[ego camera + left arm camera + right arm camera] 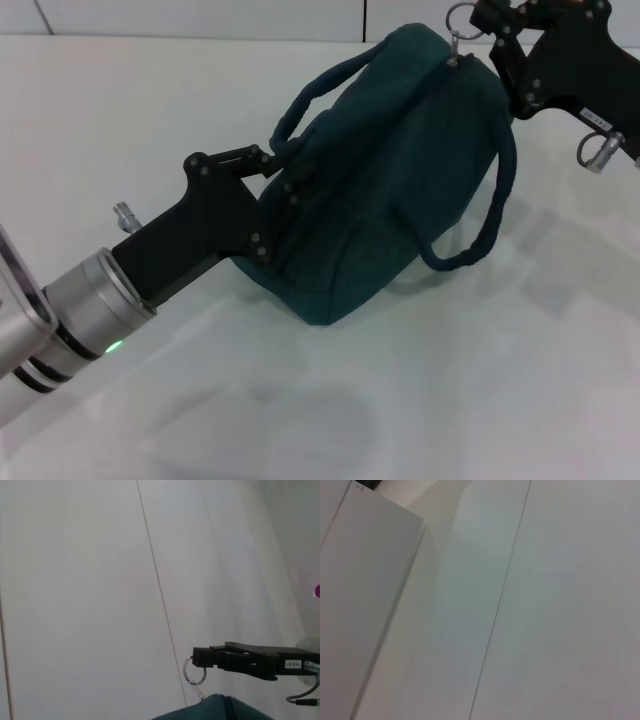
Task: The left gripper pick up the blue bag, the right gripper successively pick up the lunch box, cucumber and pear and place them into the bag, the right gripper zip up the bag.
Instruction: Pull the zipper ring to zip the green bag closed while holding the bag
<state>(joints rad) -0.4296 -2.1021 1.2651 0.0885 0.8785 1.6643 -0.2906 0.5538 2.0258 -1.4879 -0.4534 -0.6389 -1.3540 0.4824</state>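
teal bag (380, 190) with left pincer opening at near end, right pincer (478, 22) nipping zipper ring (458, 14)

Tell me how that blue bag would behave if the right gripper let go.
Likely soft and floppy: the blue bag bulges unevenly and its handle droops in a loose loop. It would probably slump on the table rather than roll. The left gripper is opening at its side.
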